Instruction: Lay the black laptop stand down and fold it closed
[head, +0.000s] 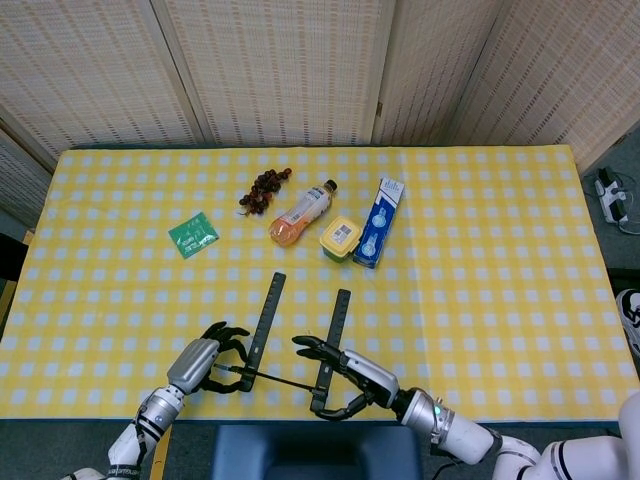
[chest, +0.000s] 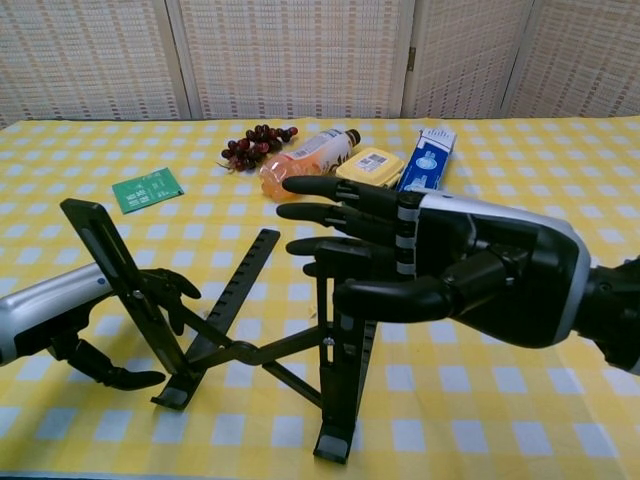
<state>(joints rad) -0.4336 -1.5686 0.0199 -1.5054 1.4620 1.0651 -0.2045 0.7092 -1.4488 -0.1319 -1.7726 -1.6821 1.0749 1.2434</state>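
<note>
Laptop stand (chest: 240, 340), black, sits unfolded near the front edge of the yellow checked table (head: 480, 250), its X-shaped legs spread and two slotted arms pointing toward the far side. Left hand (chest: 95, 335) is at the stand's left upright; fingers (chest: 165, 290) curl around that bar w/ thumb below, looks like a grip but actual contact is hard to confirm. Right hand (chest: 440, 270) is around the top of the right upright, fingers (chest: 330, 215) spread wide & stretched out flat, holding nothing. Further back: grapes (head: 265, 188), orange bottle (head: 302, 212), yellow tub (head: 340, 238), blue box (head: 379, 221), green card (head: 193, 235).
</note>
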